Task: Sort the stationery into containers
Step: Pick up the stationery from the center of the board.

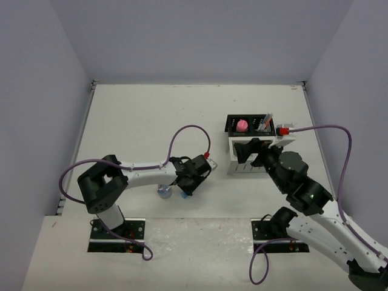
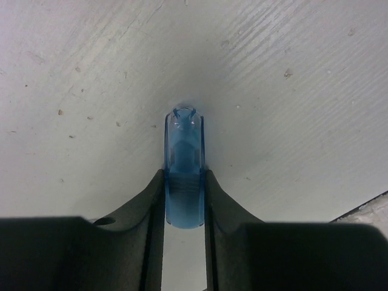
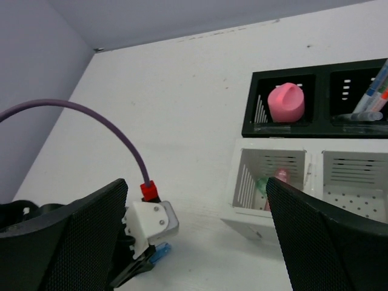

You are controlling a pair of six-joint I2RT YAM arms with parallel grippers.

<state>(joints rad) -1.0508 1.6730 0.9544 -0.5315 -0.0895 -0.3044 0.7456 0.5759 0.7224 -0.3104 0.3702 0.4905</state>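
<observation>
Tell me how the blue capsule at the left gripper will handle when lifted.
The blue capsule looks smooth and glossy, so it may slip between the fingers. Rounded, it would probably roll if dropped. Small and see-through, likely light.

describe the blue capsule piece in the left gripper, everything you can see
The blue capsule is a short, translucent blue piece, plastic by its look, with a rounded far end and faint ridges near its middle. It points away from the wrist camera, low over the white table; whether it rests there is unclear. The fingers of the left gripper press against both its long sides.
</observation>
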